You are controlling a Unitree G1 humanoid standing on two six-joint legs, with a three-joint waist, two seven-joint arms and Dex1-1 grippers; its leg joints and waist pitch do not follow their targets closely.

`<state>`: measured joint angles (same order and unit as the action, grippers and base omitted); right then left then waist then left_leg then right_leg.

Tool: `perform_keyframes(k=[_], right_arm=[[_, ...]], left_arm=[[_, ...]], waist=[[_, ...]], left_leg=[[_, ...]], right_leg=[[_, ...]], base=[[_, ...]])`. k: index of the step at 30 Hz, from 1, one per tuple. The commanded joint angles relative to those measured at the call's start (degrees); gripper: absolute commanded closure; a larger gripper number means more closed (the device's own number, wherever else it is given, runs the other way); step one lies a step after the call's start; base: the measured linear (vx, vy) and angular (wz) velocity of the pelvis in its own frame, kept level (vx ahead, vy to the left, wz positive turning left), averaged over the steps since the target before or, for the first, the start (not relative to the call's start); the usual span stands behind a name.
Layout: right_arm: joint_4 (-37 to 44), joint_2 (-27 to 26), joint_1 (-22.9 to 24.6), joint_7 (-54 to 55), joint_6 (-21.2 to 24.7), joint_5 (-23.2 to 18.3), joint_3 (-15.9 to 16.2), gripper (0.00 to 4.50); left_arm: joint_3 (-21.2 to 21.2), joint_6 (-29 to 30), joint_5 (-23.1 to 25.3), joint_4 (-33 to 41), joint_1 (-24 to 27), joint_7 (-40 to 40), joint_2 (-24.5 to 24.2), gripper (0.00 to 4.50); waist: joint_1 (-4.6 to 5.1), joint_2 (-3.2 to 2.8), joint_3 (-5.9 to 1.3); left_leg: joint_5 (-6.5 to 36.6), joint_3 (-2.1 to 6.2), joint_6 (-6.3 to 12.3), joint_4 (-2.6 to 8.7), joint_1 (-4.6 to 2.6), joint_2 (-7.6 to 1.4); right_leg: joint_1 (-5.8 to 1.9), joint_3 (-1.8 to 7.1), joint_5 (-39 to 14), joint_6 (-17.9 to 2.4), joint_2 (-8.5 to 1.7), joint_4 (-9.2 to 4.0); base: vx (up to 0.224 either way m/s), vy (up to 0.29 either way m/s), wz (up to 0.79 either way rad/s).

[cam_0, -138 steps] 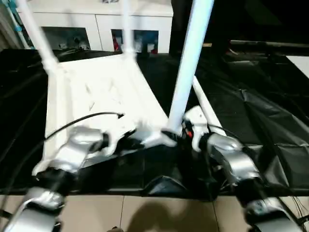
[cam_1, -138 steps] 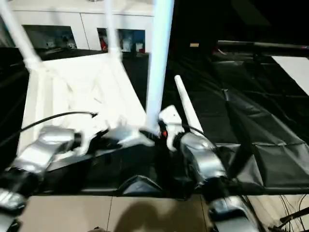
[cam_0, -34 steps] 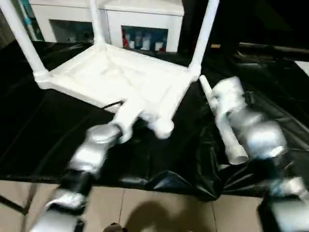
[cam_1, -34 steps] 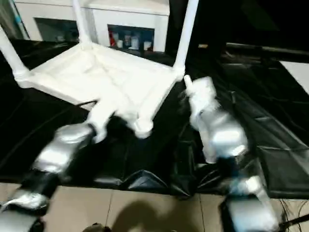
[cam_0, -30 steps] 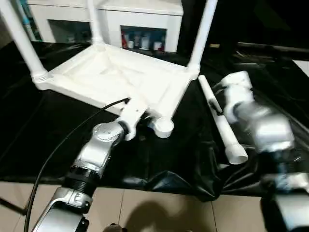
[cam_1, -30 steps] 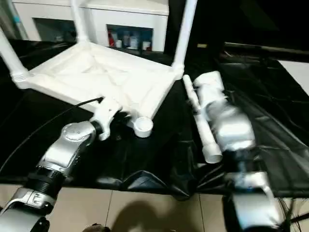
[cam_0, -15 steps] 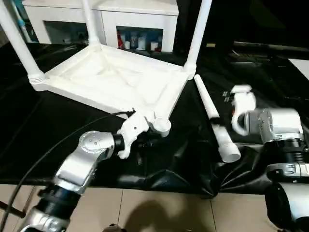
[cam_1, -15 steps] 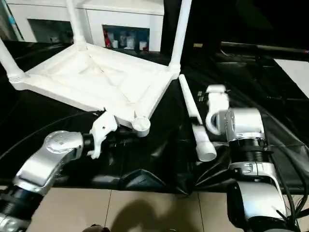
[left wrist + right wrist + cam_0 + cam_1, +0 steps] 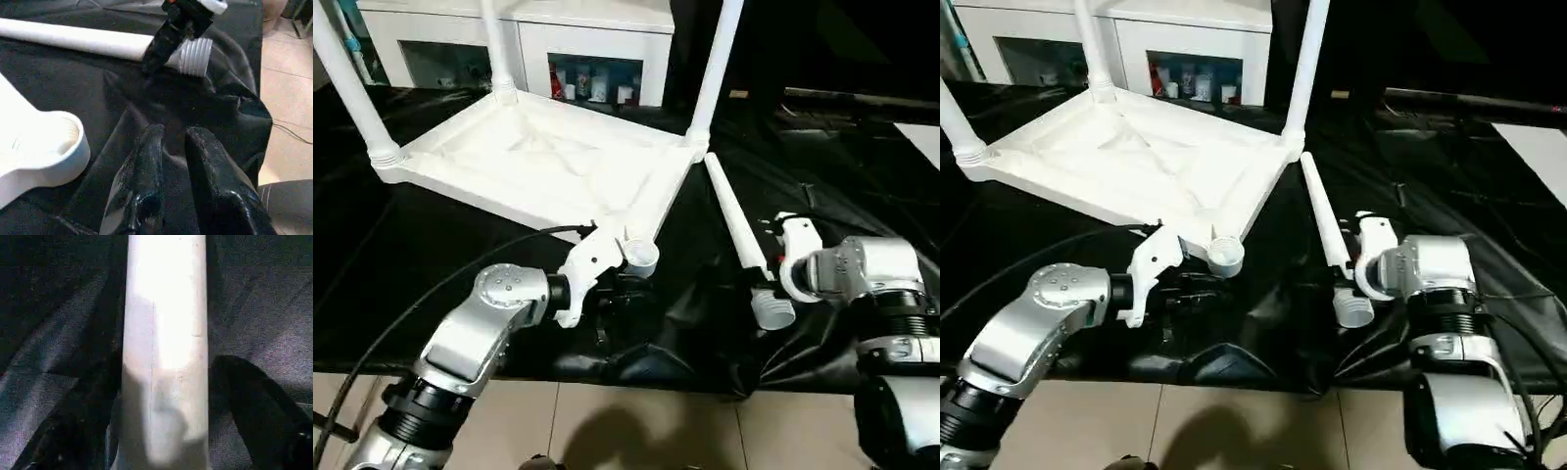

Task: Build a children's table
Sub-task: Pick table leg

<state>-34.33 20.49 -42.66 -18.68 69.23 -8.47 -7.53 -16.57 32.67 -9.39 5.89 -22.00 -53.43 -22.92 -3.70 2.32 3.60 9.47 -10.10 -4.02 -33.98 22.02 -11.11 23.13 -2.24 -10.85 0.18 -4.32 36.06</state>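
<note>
**Last leg: light, slick, best held near its thick end**

While the white ribbed plastic tabletop (image 9: pixel 543 166) lies upside down mid-counter with three legs standing, the fourth white tapered tube leg (image 9: pixel 1329 235) lies beside it. The right gripper (image 9: pixel 1349 275) straddles its threaded end, not clamped; the left gripper (image 9: pixel 178 161) hangs nearly closed, empty. The leg looks stiff, light and slippery.

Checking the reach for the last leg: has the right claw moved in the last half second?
Yes. The right claw has come down and toward the loose leg on the black sheet, now straddling its threaded end.
</note>
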Motion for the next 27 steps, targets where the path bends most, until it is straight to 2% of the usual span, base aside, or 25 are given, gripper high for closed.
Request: perform_keyframes(k=[1, 2, 4, 5, 6, 8, 12, 14, 15, 17, 19, 21, 23, 24, 25, 26, 27], right_arm=[[-0.94, 0.42, -0.50, 0.41, -0.03, -0.29, -0.69, 1.24], [-0.91, 0.31, -0.36, 0.48, -0.14, -0.38, -0.87, 1.30], [-0.80, 0.27, -0.22, 0.52, -0.14, -0.42, -0.97, 1.50], [-0.43, 0.15, 0.16, 0.52, -0.03, -0.61, -1.18, 1.61], [-0.34, 0.12, 0.28, 0.50, 0.00, -0.67, -1.20, 1.69], [-0.27, -0.02, 0.70, 0.55, 0.07, -0.85, -1.42, 1.90], [-0.29, -0.39, 1.47, 0.76, -0.20, -0.97, -1.50, 2.15], [0.04, -0.74, 1.80, 1.52, -0.24, -1.06, -2.17, 2.34], [0.31, -0.94, 2.01, 1.94, -0.27, -1.11, -2.57, 2.51], [2.12, -1.43, 2.97, 4.54, -0.75, -1.05, -5.03, 2.54], [5.04, -2.53, 4.25, 8.08, -3.39, -1.46, -9.21, 2.61], [7.97, -3.62, 5.76, 9.27, -6.46, -2.31, -11.44, 2.62], [13.37, -5.48, 8.14, 10.82, -12.10, -2.86, -13.19, 2.62], [14.75, -5.95, 8.75, 11.07, -13.28, -3.06, -13.59, 2.62], [17.14, -6.92, 9.82, 11.20, -16.12, -3.78, -14.59, 2.62], [19.69, -7.79, 10.96, 10.79, -20.10, -4.51, -15.24, 2.62], [22.94, -8.48, 12.20, 10.76, -24.48, -4.43, -15.16, 2.62]], left_arm=[[0.09, 0.61, -0.57, 1.34, -0.61, 0.18, -0.23, 3.51], [0.02, 0.43, -0.50, 1.12, -0.64, 0.13, -0.23, 3.51], [-0.03, 0.42, -0.49, 1.07, -0.67, 0.11, -0.23, 3.51], [-0.11, 0.48, -0.56, 1.12, -0.64, 0.04, -0.34, 3.51], [-0.13, 0.51, -0.60, 1.17, -0.61, 0.03, -0.41, 3.51], [-0.22, 0.55, -0.67, 1.17, -0.58, 0.02, -0.48, 3.51], [-0.23, 1.03, -1.00, 1.63, -0.33, 0.17, -0.50, 3.51], [0.96, 1.87, -1.40, 1.49, -0.14, 1.50, 0.05, 3.51], [1.58, 2.27, -1.63, 1.35, -0.01, 2.13, 0.36, 3.34], [4.59, 2.10, -1.24, -0.40, -0.04, 7.11, 2.87, 3.18], [7.37, 1.55, -0.64, -2.08, -0.16, 12.62, 5.87, 3.15], [7.98, 2.19, -0.27, -1.83, 0.39, 14.66, 6.76, 3.05], [8.90, 1.54, -0.53, -1.34, 1.00, 16.57, 8.25, 2.77], [8.97, 1.15, -0.55, -1.20, 1.17, 16.89, 8.54, 2.77], [9.37, 0.32, -0.73, -1.06, 1.35, 17.73, 9.35, 2.71], [10.48, 0.41, -1.79, -0.83, 1.26, 19.15, 10.88, 2.56], [12.26, 1.52, -3.93, 0.00, 0.88, 20.60, 13.10, 2.42]], waist=[[-0.24, 0.48, -4.21], [-0.26, 0.19, -4.24], [-0.24, 0.32, -4.27], [-0.34, -0.05, -4.32], [-0.26, 0.19, -4.34], [-0.30, 0.05, -4.34], [-0.37, 0.19, -4.36], [-0.33, 0.14, -4.33], [-0.36, 0.15, -4.33], [-0.31, 0.26, -4.30], [-0.32, 0.47, -4.26], [-0.49, 0.61, -4.36], [-0.53, 0.51, -4.33], [-0.56, 0.54, -4.36], [-0.64, 0.49, -4.31], [-0.68, 0.73, -4.43], [-0.81, 0.47, -4.41]], left_leg=[[7.10, -0.18, -2.26, 3.51, -1.07, -1.28], [7.12, -0.18, -2.35, 3.50, -1.14, -1.27], [7.11, -0.17, -2.41, 3.49, -1.11, -1.27], [6.85, -0.14, -2.40, 3.45, -1.11, -1.23], [6.87, -0.19, -2.35, 3.42, -1.07, -1.20], [6.98, -0.17, -2.34, 3.43, -1.13, -1.22], [7.11, -0.14, -2.44, 3.45, -1.08, -1.23], [7.25, -0.17, -2.61, 3.45, -1.10, -1.21], [7.40, -0.14, -2.65, 3.46, -1.14, -1.22], [7.67, -0.16, -2.83, 3.47, -1.15, -1.26], [8.16, -0.15, -3.02, 3.48, -1.17, -1.24], [9.28, -0.03, -2.94, 3.56, -1.22, -1.26], [9.91, -0.04, -2.74, 3.55, -1.24, -1.34], [9.80, -0.01, -2.64, 3.59, -1.24, -1.34], [9.79, -0.02, -2.49, 3.63, -1.23, -1.33], [9.63, -0.05, -2.10, 3.58, -1.02, -1.37], [9.61, 0.03, -2.01, 3.57, -1.16, -1.36]], right_leg=[[-2.73, 1.94, -9.14, -10.12, -2.80, -4.03], [-2.66, 1.95, -8.88, -10.16, -2.76, -4.03], [-2.73, 1.93, -8.51, -10.26, -2.73, -3.99], [-2.78, 1.96, -7.67, -10.47, -2.76, -3.87], [-2.82, 1.95, -7.38, -10.51, -2.68, -3.93], [-2.78, 1.94, -7.19, -10.73, -2.67, -3.91], [-2.87, 1.91, -7.41, -10.83, -2.73, -3.88], [-2.83, 1.92, -7.33, -10.97, -2.69, -3.83], [-2.83, 1.89, -7.50, -11.02, -2.71, -3.87], [-2.84, 1.95, -7.57, -10.80, -2.68, -3.96], [-2.88, 1.98, -7.87, -10.26, -2.65, -4.16], [-2.76, 1.88, -10.34, -8.92, -2.77, -4.32], [-2.52, 1.90, -11.51, -8.07, -2.83, -4.55], [-2.52, 1.88, -11.51, -8.04, -2.84, -4.54], [-2.47, 1.88, -11.59, -7.84, -2.81, -4.64], [-2.55, 1.90, -11.28, -7.40, -2.87, -4.53], [-2.40, 1.87, -11.27, -7.39, -2.86, -4.56]], base=[[0.000, 0.000, 0.00], [0.000, 0.000, 0.00], [0.000, 0.000, 0.00], [0.000, 0.000, 0.00], [0.000, 0.000, 0.00], [0.000, 0.000, 0.00], [0.000, 0.000, 0.00], [0.000, 0.000, 0.00], [0.000, 0.000, 0.00], [0.000, 0.000, 0.00], [0.000, 0.000, 0.00], [0.000, 0.000, 0.00], [0.000, 0.000, 0.00], [0.000, 0.000, 0.00], [0.000, 0.000, 0.00], [0.000, 0.000, 0.00], [0.000, 0.000, 0.00]])
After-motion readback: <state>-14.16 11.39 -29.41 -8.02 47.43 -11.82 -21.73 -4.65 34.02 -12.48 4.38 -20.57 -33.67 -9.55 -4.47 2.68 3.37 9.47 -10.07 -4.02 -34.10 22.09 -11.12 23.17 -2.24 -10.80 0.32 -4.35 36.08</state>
